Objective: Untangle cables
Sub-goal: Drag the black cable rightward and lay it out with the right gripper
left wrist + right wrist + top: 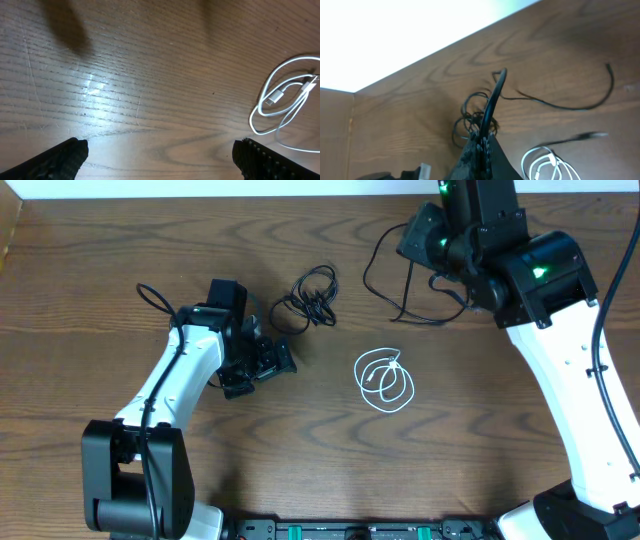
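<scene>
A coiled black cable [312, 298] lies on the table [120, 270] at centre back, seen behind the fingers in the right wrist view [469, 117]. A looped white cable [385, 380] lies in the middle of the table and shows at the right edge of the left wrist view [285, 100]. My right gripper [412, 235] is raised at the back right, shut on a second black cable [495, 100] whose free length [385, 295] trails onto the wood. My left gripper [262, 372] stands open low over bare wood, left of the white cable, with nothing between its fingers [65, 157].
The table's back edge [445, 42] meets a white wall just behind the right gripper. The thick black lead of the right arm [600, 330] hangs along its white link. The left arm's base [135, 480] stands at the front left.
</scene>
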Action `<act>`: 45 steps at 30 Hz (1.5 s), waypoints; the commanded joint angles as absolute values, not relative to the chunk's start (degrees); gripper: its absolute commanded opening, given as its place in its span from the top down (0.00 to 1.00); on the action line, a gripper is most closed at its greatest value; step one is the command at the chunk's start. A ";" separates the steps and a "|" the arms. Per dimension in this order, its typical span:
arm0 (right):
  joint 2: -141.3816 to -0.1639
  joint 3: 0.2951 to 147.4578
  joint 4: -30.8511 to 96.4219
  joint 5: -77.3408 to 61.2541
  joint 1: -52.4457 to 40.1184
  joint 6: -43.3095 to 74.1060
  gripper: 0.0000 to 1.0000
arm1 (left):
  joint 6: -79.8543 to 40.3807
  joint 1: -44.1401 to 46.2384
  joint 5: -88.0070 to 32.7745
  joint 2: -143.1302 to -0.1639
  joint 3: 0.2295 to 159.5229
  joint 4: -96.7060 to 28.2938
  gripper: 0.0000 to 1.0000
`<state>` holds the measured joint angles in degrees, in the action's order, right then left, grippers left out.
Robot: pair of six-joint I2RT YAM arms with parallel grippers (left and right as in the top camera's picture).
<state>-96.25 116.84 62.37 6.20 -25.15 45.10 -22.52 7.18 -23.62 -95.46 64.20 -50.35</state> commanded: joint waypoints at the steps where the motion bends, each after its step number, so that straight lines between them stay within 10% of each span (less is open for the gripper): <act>1: -95.46 117.38 62.30 13.54 -22.11 43.13 0.99 | -22.63 7.09 -23.05 -95.48 63.96 -50.48 0.02; 18: -95.59 117.36 68.01 3.99 4.32 37.19 0.99 | -22.63 7.09 -23.05 -95.48 63.96 -50.48 0.02; 45: -95.64 117.19 77.67 -0.86 -2.02 24.67 0.99 | -29.10 7.09 -23.51 -95.48 63.96 -47.51 0.02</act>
<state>-96.25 116.84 77.21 -0.47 -0.51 27.42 -24.43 7.18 -23.66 -95.46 64.20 -48.12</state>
